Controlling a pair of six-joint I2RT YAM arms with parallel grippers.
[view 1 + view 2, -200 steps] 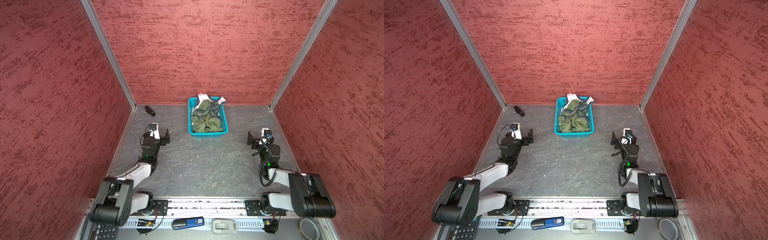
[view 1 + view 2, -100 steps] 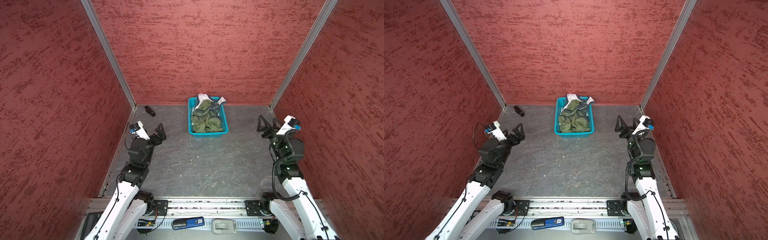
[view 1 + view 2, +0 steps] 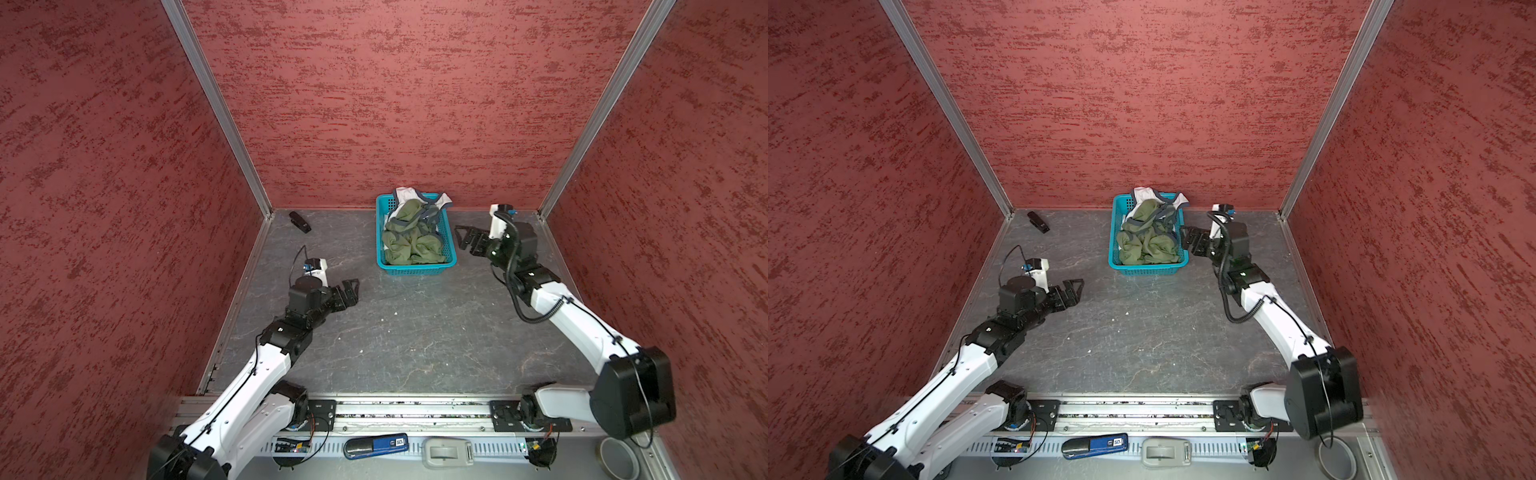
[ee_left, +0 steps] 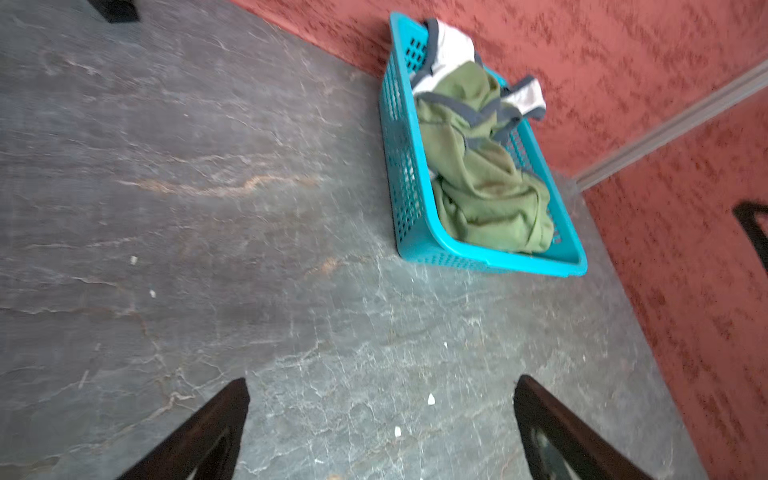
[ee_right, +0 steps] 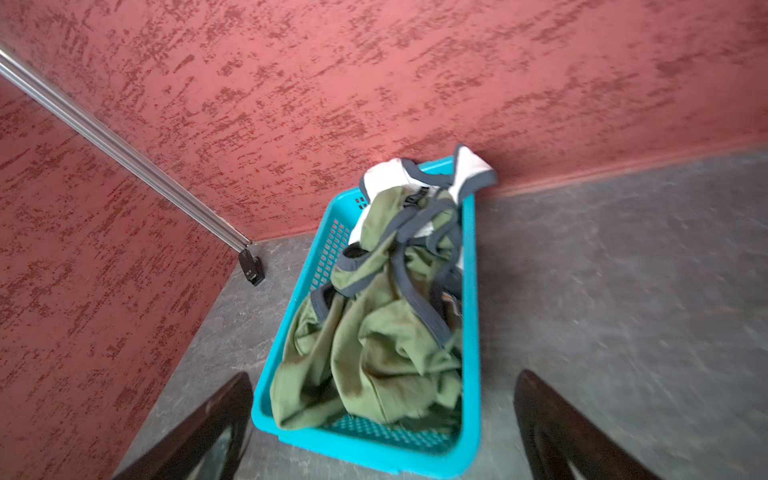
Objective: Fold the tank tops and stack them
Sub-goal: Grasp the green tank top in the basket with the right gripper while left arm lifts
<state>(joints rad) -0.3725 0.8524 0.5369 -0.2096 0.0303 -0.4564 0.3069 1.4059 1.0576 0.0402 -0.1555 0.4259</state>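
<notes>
The tank tops lie crumpled together in a turquoise basket (image 3: 415, 270) (image 3: 1146, 268) at the back wall. The olive green one (image 3: 411, 245) (image 3: 1148, 245) (image 4: 482, 178) (image 5: 374, 345) is on top. The white one (image 3: 405, 195) (image 3: 1144, 194) (image 4: 451, 45) (image 5: 388, 174) shows at the far end and hangs over the rim. My right gripper (image 3: 462, 239) (image 3: 1187, 240) (image 5: 383, 376) is open and empty, just right of the basket and pointed at it. My left gripper (image 3: 352, 291) (image 3: 1076, 289) (image 4: 382, 382) is open and empty over bare table, left of and nearer than the basket.
A small black object (image 3: 300, 221) (image 3: 1038, 221) lies in the back left corner. Red textured walls close in three sides. On the front rail sit a blue device (image 3: 376, 444), a grey box (image 3: 446, 451) and a tape roll (image 3: 619, 459).
Both arms have reached out from their folded pose. The right gripper swung left up to the basket's side. The left gripper moved right and nearer. Both stayed open.
</notes>
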